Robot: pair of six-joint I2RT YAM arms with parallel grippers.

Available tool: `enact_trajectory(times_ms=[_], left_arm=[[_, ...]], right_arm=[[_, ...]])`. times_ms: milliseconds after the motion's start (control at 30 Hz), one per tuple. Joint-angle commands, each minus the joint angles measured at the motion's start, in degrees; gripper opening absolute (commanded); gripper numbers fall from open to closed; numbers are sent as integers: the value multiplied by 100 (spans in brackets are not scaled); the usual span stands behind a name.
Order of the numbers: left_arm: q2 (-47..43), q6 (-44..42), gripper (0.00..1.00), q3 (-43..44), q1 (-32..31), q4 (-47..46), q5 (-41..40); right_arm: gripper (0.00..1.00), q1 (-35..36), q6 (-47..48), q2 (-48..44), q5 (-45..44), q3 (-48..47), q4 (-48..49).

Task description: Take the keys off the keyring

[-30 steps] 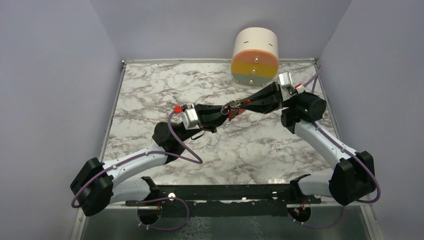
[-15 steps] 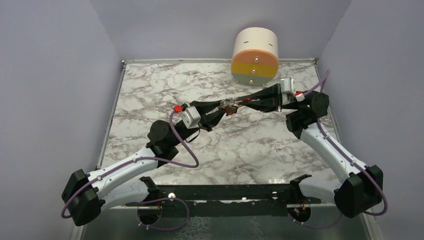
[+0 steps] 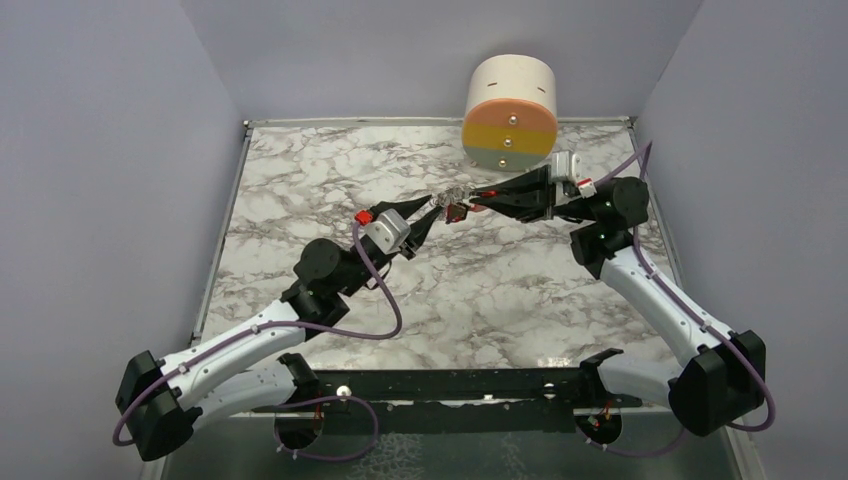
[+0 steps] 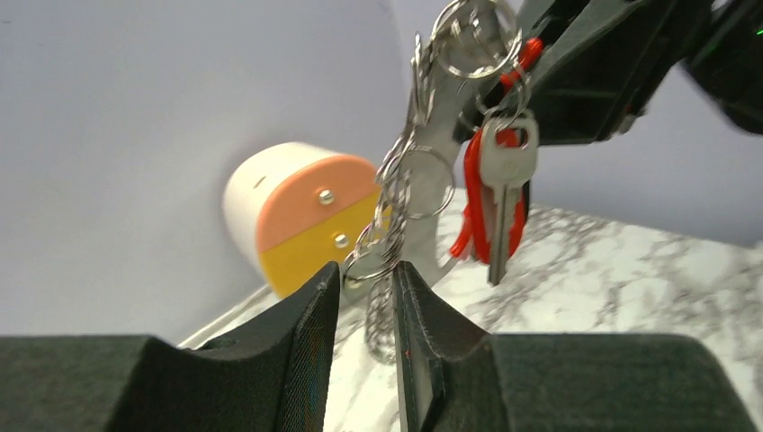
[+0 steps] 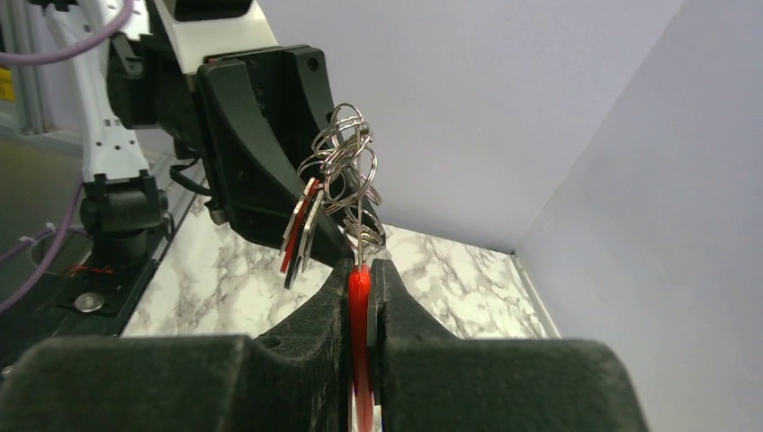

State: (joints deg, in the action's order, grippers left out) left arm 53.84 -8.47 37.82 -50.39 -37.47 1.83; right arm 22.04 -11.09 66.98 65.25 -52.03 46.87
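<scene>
The left gripper has its jaws parted to a small gap, letting go of the lowest ring and links of the keyring, whose silver chain runs up from that gap. The right gripper has its jaws pressed tight on the red clip at the other end of the chain, so the keyring hangs from the right gripper alone, lifted off the marble surface. The keys dangle from the bunched rings close to the right gripper, a silver blade in front and red behind it. From above, the meeting point lies near the middle of the surface, a little toward the back, just in front of a cream cylinder with an orange and yellow face, with broad bare marble to the left and toward the arm bases. The rings overlap in a tangle, so which ring carries which key cannot be told, and in the overhead view the keys are only a small dark and red speck. The clip's lower part is hidden between the right jaws.
</scene>
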Motion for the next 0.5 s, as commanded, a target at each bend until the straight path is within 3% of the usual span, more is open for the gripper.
enact_trajectory(times_ms=[0,300,467], left_arm=[[-327,-703,29,358,11,832,-973],[-356,-952,27,1183,8,1515,-1134],[-323,-649,18,1588,7,1598,-309]], right_arm=[[2,-25,545,-248,-647,-64,-512],[2,-26,963,-529,-1082,70,-989],[2,-27,1104,-580,-1147,113,-1147]])
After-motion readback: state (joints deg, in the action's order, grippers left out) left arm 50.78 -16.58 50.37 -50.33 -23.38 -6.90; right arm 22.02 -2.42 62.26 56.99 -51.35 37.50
